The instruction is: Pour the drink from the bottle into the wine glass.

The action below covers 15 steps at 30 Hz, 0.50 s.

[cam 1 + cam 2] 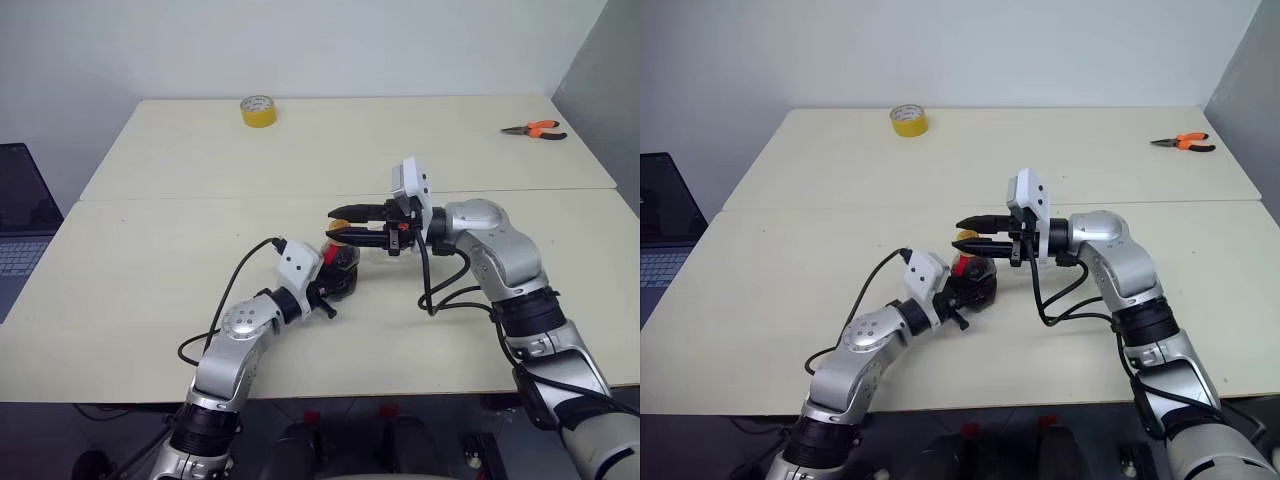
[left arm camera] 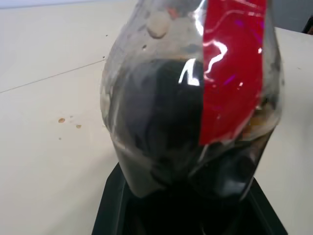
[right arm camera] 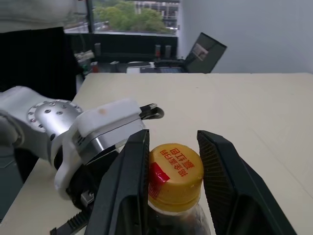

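The bottle (image 1: 977, 273), small, round and clear with a red label, stands near the middle of the table (image 1: 150, 270). Dark drink (image 2: 156, 127) shows in its lower part. My left gripper (image 1: 340, 280) is shut on the bottle's body from the near left side. My right gripper (image 1: 960, 234) reaches in level from the right at cap height. Its two black fingers (image 3: 128, 181) press on either side of the yellow cap (image 3: 175, 171). The wine glass is partly hidden behind my right gripper.
A yellow tape roll (image 1: 258, 110) sits at the table's far left. Orange-handled pliers (image 1: 535, 129) lie at the far right. A laptop (image 1: 20, 220) stands off the table's left edge. A seam (image 1: 200, 197) crosses the table behind the arms.
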Each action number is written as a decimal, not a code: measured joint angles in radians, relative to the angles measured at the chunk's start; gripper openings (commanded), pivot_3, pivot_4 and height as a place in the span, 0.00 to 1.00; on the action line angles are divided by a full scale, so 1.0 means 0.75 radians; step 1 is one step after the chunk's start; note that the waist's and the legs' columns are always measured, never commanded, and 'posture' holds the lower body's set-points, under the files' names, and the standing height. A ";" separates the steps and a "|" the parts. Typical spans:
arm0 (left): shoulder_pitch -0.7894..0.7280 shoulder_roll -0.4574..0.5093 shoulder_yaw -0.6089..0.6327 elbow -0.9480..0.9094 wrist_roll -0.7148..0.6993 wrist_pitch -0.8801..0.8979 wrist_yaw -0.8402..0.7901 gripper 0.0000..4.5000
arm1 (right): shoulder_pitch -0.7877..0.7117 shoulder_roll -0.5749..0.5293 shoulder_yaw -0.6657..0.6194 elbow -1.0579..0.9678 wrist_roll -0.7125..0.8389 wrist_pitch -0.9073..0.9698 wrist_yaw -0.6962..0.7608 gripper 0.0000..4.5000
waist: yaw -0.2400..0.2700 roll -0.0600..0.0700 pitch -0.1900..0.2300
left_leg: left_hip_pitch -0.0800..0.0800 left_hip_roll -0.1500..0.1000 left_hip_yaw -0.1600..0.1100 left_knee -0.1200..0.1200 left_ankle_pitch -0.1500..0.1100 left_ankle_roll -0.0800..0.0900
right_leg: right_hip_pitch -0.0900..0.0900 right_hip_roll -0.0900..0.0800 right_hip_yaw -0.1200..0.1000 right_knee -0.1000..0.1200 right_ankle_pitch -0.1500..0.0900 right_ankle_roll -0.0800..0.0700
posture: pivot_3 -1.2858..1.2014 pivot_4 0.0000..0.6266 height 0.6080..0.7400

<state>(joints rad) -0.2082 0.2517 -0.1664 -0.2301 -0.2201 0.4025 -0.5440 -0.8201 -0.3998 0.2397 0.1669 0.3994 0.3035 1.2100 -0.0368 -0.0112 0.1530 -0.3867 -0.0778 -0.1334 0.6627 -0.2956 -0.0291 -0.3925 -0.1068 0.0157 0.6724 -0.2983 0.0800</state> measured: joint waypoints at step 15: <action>0.009 0.013 0.004 -0.006 -0.002 0.008 -0.016 0.16 | -0.146 0.042 0.036 0.243 -0.070 -0.157 0.243 0.27 | 0.004 0.000 0.000 | 0.005 0.000 -0.001 -0.001 0.000 0.000 | 0.005 0.000 0.000 -0.002 0.000 0.000 | 0.52 0.24 1.00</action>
<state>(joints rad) -0.2015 0.2618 -0.1631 -0.2346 -0.2219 0.4086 -0.5559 -0.9293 -0.3681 0.2664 0.3490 0.3466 0.1857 1.3923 -0.0337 -0.0113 0.1529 -0.3833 -0.0778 -0.1339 0.6621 -0.2958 -0.0293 -0.3890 -0.1069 0.0153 0.6711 -0.2983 0.0800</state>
